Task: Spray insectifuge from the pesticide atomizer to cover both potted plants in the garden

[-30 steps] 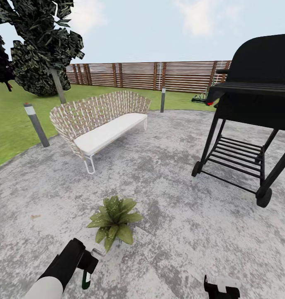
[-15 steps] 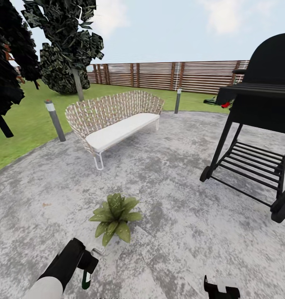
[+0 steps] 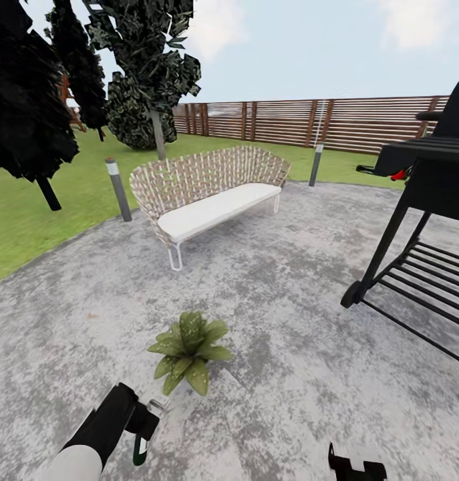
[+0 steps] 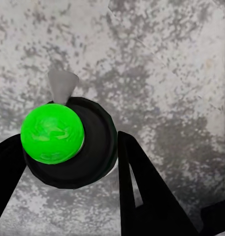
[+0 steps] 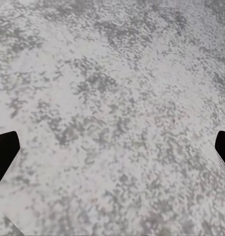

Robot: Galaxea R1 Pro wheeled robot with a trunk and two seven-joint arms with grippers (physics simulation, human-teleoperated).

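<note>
- Holding the pesticide atomizer (image 3: 140,449) at lower left of head view: left gripper (image 3: 143,423) pinches it, bottle hanging down w/ pale spray head (image 3: 157,405) toward the potted plant (image 3: 188,349).
- Left wrist view: atomizer seen end-on, bright green round end (image 4: 52,133) on dark body, black fingers (image 4: 142,191) either side, touching it; grey patio behind.
- Plant sits on the patio (image 3: 289,347), lower centre, just above the atomizer, apart from it.
- Right gripper (image 3: 353,465) at bottom right edge of head view; right wrist view has its fingertips (image 5: 4,152) spread wide at both edges, nothing btwn, just stone.
- Wicker bench (image 3: 206,190) w/ white cushion upper centre; black grill (image 3: 423,220) at right edge.
- Grey bollard lamps (image 3: 118,189), lawn (image 3: 29,220), trees upper left, slatted fence (image 3: 323,122) across the back.
</note>
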